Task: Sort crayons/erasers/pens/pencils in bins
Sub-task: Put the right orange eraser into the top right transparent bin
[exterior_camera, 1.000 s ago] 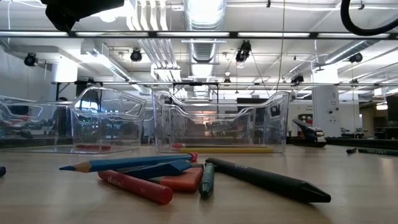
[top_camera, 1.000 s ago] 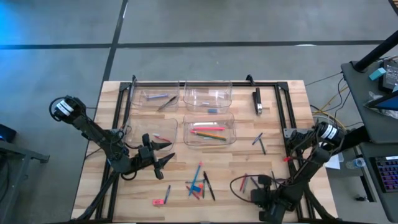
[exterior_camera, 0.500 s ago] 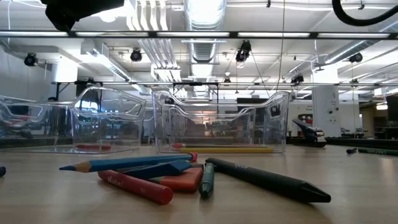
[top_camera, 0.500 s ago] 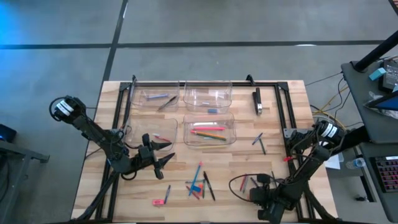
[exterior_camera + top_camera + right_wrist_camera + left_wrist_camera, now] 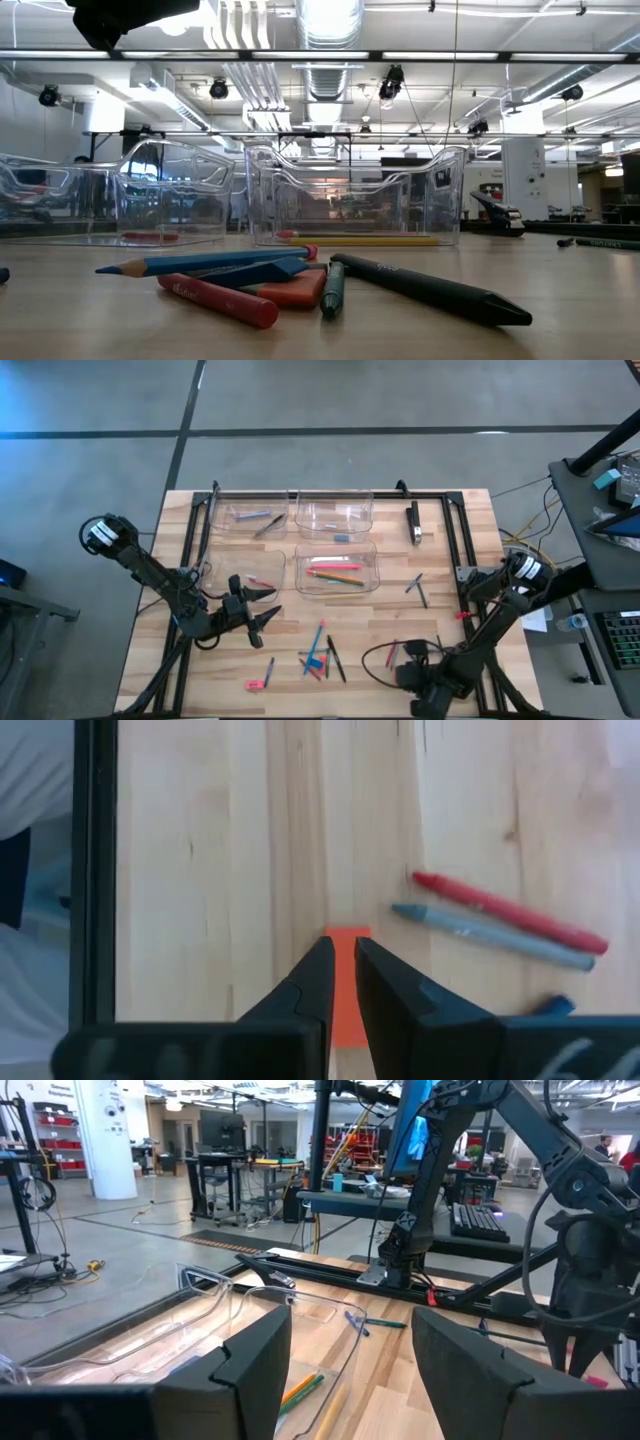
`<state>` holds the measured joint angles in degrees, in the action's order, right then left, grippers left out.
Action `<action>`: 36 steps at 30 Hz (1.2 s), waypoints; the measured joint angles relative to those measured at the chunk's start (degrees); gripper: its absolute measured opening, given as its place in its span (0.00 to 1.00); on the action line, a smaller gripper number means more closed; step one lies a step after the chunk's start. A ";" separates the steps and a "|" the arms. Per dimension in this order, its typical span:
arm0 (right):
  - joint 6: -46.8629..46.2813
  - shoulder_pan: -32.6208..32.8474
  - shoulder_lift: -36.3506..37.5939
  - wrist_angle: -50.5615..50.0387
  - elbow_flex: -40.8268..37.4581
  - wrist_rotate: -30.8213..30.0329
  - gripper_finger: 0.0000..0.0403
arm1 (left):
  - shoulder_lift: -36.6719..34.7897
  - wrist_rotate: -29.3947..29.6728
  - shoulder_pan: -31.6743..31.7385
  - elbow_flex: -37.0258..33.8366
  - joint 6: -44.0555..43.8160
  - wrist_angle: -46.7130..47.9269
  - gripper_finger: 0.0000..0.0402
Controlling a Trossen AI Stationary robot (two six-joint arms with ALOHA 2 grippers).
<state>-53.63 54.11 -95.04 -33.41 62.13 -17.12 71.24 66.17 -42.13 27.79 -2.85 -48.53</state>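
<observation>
My right gripper (image 5: pixel 413 678) points down near the table's near-right corner, shut on nothing, above an orange eraser (image 5: pixel 346 942). A red crayon (image 5: pixel 510 913) and a grey-blue stick (image 5: pixel 490 935) lie on the wood beside it. My left gripper (image 5: pixel 256 616) hovers open at the near side of the near-left bin (image 5: pixel 238 575), holding nothing; its fingers frame the bin of pencils (image 5: pixel 300 1385). Four clear bins stand in two rows. A pile of pencils, crayons and an eraser (image 5: pixel 318 658) lies at the table's near middle and shows close in the low view (image 5: pixel 290 285). The orange eraser lies on the wood below my right gripper's two closed fingers, which come from above, pointing down. One end (image 5: pixel 347 934) of the eraser shows past the fingertips.
The far-left bin (image 5: pixel 250 518) holds pens, the far-right bin (image 5: pixel 335 515) a blue eraser, the near-right bin (image 5: pixel 337 568) pencils. Two pens (image 5: pixel 418 588) lie right of the bins. A black-and-silver stapler lies on the wood right of the far-right bin. A pink stick (image 5: pixel 255 683) lies near the front edge.
My right arm has drifted a little toward the table's left and near edge, and its cable loop has slipped out of the top of the low view. The pile and the bins have stayed put.
</observation>
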 joint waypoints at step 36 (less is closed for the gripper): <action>0.38 -1.01 -3.10 -0.83 -2.13 2.73 0.55 | 0.00 -0.07 0.01 0.00 0.00 0.04 0.48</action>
<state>-53.25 53.10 -98.15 -34.23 59.99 -14.40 71.24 66.11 -42.12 27.79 -2.85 -48.49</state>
